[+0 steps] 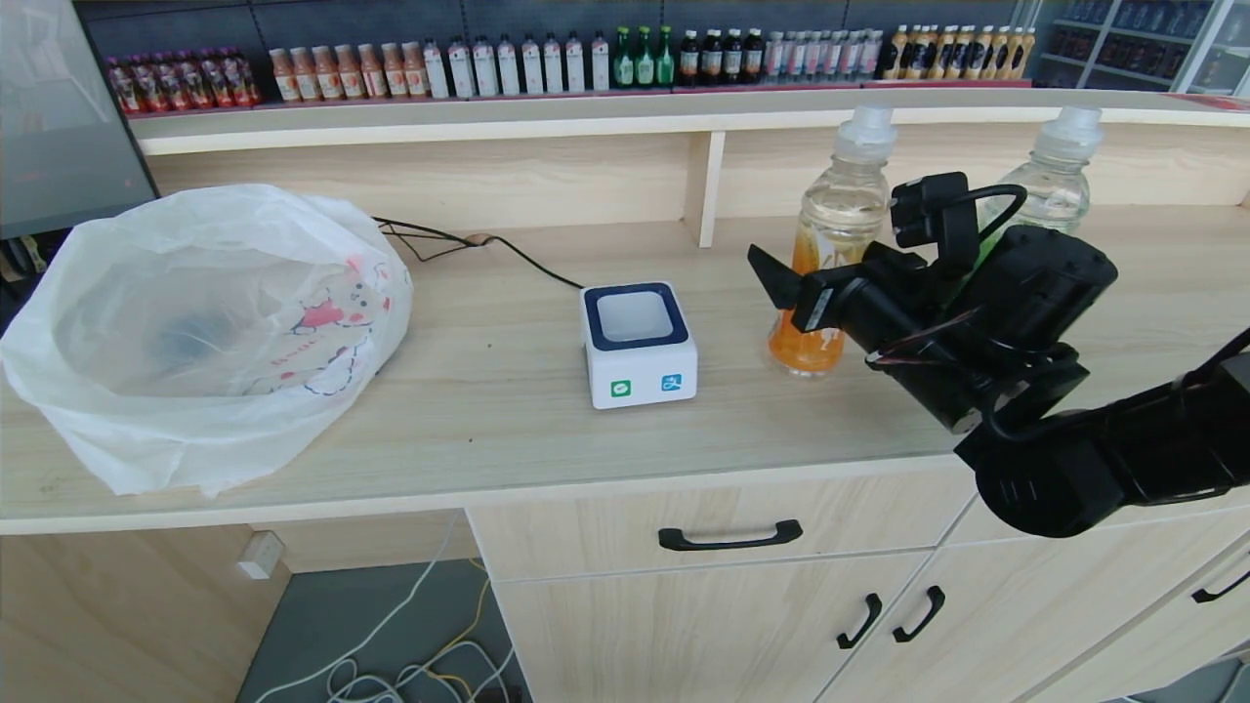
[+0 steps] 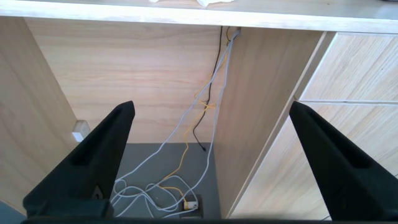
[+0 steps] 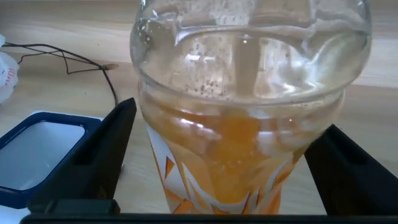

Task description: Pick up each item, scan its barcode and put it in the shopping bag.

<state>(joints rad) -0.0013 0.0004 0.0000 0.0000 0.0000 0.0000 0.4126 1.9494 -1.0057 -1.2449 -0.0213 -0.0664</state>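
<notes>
Your right end effector (image 3: 227,127) is at the right of the worktop (image 1: 508,410), level with the lower half of an orange drink bottle (image 1: 830,244). Its fingers (image 3: 93,162) are spread apart, one on each side of the bottle, which stands upright between them. In the right wrist view the bottle's sides look close to both fingers, but you cannot tell whether they touch. The bottle has a white cap and is clear above and orange below.

A second bottle (image 1: 1055,166), also upright and white-capped, stands just behind and to the right, partly hidden by the arm.

The scanner (image 1: 640,342), a small white box with a dark-framed window on top, sits near the middle of the worktop, left of the orange bottle and apart from it. A dark cable (image 1: 469,239) runs from behind it towards the back wall.

The shopping bag (image 1: 195,332), translucent white plastic with a cartoon print, rests at the left end of the worktop with its mouth open.

Your left end effector (image 2: 211,107) is below worktop level with its fingers wide apart and nothing between them, facing loose cables (image 2: 186,168) on the floor.
</notes>
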